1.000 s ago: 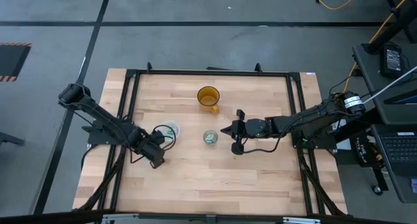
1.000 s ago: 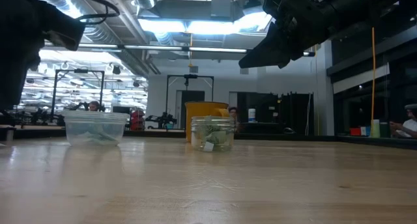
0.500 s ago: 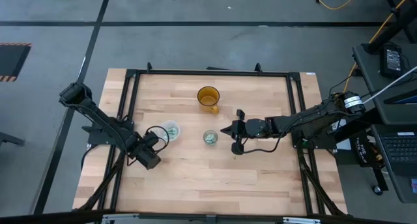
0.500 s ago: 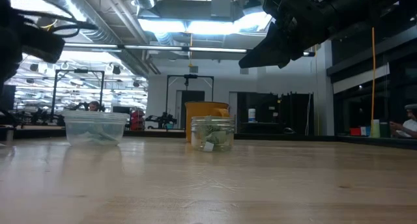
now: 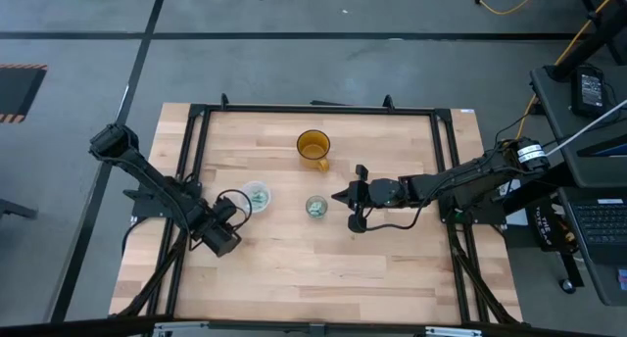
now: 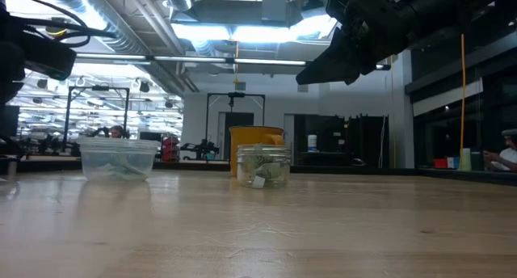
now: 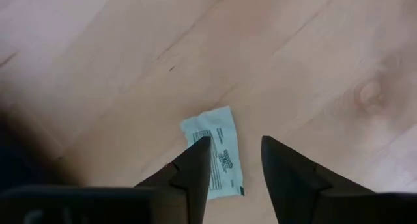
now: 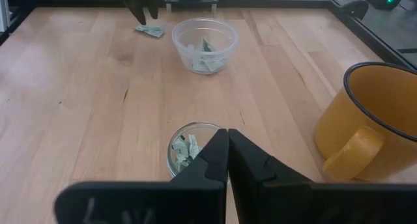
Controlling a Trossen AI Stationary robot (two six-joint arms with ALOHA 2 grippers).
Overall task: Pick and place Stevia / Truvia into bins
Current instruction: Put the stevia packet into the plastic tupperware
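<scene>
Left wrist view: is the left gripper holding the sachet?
No, the pale green sachet lies flat on the table, with the left gripper open above it.

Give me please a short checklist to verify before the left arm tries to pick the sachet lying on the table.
1. Sachet lies flat on the bare wood, nothing on it: ok.
2. Left gripper fingers apart: ok.
3. Gripper centred over the sachet: not ok; one finger covers its edge, the other finger is beside it.
4. Clear plastic cup upright near the sachet, with sachets already inside and room left: ok.
5. Right gripper shut and waiting to the right of the small cup, higher than it, away from the left arm: ok.
6. Height of the left gripper above the table: a few centimetres.
</scene>
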